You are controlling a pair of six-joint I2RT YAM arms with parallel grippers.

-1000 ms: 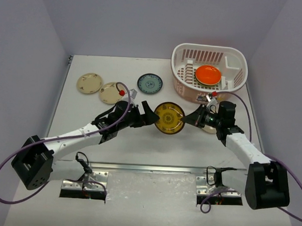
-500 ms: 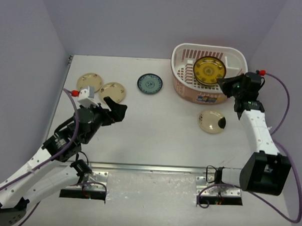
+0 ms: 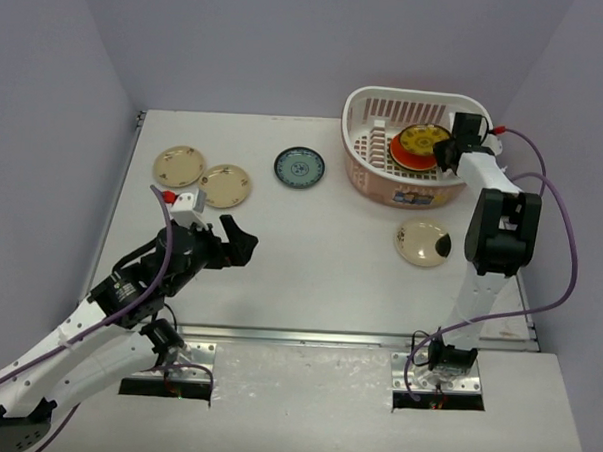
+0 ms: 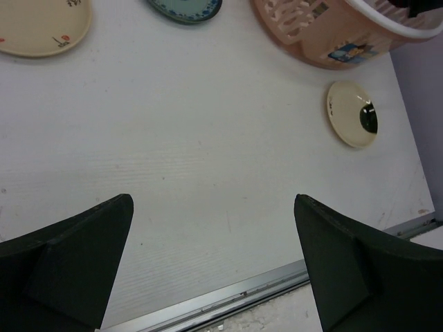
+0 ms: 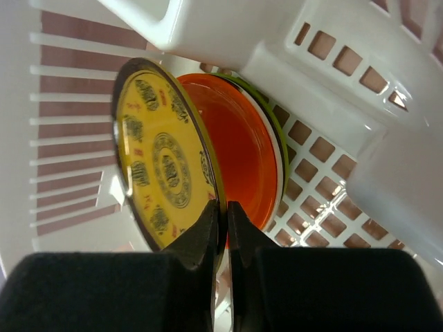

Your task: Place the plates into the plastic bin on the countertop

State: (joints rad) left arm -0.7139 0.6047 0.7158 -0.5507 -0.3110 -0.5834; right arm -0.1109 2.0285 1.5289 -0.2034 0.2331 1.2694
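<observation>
The plastic bin stands at the back right of the countertop. Inside it my right gripper is shut on the rim of a brown-gold patterned plate, held tilted against an orange plate with a lime green rim behind it. My left gripper hangs open and empty over the left of the countertop. Two cream floral plates and a blue plate lie at the back left. A cream plate with a dark patch lies in front of the bin.
The metal front edge runs just below my left fingers. Grey walls close in the countertop on three sides. A purple cable loops off the right arm beside the bin.
My left gripper drew back from the brown-gold plate to the left. The right gripper carried that plate from the table's middle into the bin and lowered it.
</observation>
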